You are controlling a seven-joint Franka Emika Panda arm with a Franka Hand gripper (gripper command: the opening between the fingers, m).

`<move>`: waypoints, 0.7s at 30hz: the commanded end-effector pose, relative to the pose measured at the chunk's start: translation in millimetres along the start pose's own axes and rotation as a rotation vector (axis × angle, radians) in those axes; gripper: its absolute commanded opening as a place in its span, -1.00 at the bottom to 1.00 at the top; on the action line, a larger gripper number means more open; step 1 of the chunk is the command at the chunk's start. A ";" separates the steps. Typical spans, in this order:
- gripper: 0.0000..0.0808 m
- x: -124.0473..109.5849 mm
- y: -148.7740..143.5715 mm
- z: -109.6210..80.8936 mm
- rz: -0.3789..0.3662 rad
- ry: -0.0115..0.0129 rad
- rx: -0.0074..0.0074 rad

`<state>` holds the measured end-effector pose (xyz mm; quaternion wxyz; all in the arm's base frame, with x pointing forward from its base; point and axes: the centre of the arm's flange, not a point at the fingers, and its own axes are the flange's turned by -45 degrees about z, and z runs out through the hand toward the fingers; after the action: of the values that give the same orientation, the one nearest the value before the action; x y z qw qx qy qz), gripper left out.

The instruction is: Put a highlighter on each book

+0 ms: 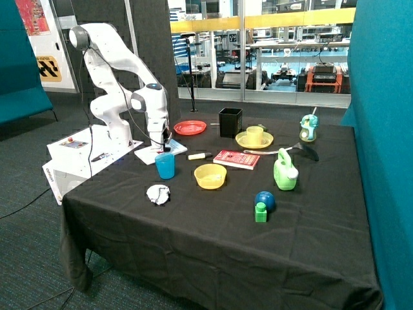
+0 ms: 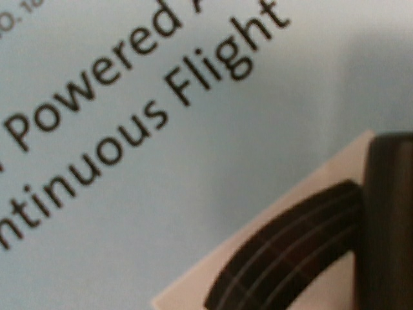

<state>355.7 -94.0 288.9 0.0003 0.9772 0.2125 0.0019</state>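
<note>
From outside, the gripper (image 1: 165, 144) is down on the white book (image 1: 160, 152) at the table's robot-side edge. It seems to be setting a marker there, though I cannot tell whether it grips anything. A highlighter (image 1: 199, 155) lies at three o'clock of that book, and the red book (image 1: 237, 159) just past it is bare. The blue cup (image 1: 165, 165) stands at six o'clock of the gripper, in the way of a low reach.

The wrist view is filled by the white book (image 2: 161, 194), its pale blue cover and black print up close. Next is probably lifting clear for the highlighter.
</note>
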 end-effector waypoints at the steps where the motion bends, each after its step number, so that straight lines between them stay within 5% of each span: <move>1: 0.57 0.9 -2.5 -6.0 -0.004 -0.0037 0.0014; 8: 0.49 7.4 -1.9 -20.8 -0.012 -0.0037 0.0014; 13: 0.71 22.2 4.5 -42.2 -0.016 -0.0037 0.0014; 21: 0.69 49.2 18.6 -63.9 -0.016 -0.0037 0.0014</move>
<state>377.4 -89.8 330.0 0.0032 0.9757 0.2189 0.0015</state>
